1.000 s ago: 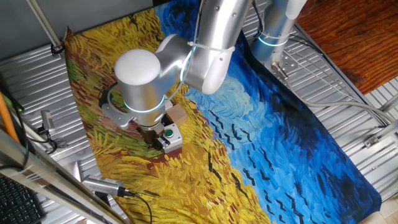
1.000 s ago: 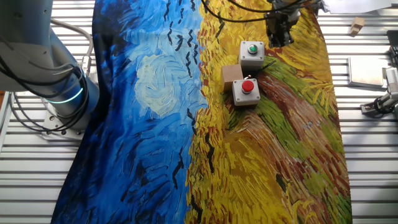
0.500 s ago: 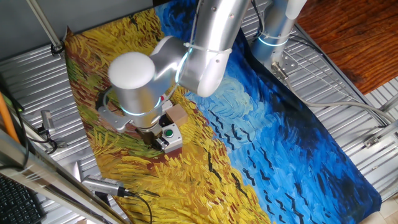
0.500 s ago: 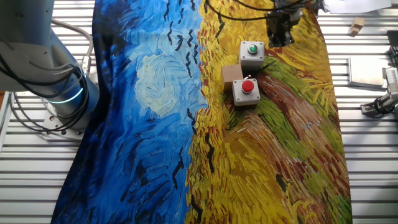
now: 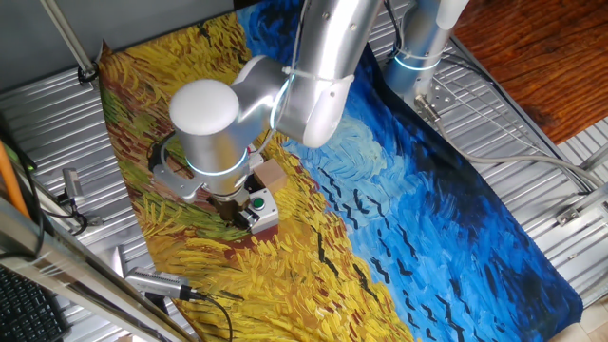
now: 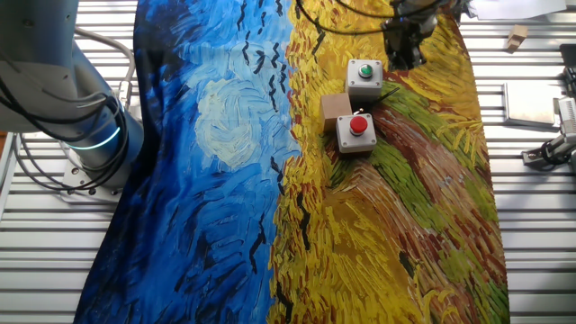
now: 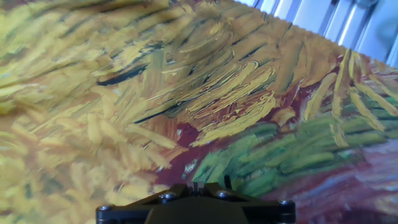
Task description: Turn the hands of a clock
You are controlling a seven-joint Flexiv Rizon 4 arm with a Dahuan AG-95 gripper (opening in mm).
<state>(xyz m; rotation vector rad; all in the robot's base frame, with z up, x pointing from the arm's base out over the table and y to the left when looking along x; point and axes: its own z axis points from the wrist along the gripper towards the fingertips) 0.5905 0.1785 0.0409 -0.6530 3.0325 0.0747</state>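
No clock and no C-clamp show in any view. My gripper [image 6: 401,56] hangs over the yellow part of the painted cloth, just beyond a grey box with a green button [image 6: 364,76], apart from it. Its dark fingers look pressed together with nothing between them. In one fixed view the gripper [image 5: 231,211] is mostly hidden under the arm's wrist, beside the same green-button box [image 5: 257,210]. The hand view shows only cloth, some metal slats and the gripper's base [image 7: 194,186].
A grey box with a red button [image 6: 357,130] and a small brown block [image 6: 335,108] stand next to the green-button box. The painted cloth [image 6: 225,180] covers the table. The robot base [image 6: 85,135] stands at the left. Tools lie on the metal slats [image 6: 549,148] at the right.
The arm's wrist shifted slightly left and came back; the gripper stays beside the green-button box. The boxes and the block have not moved.
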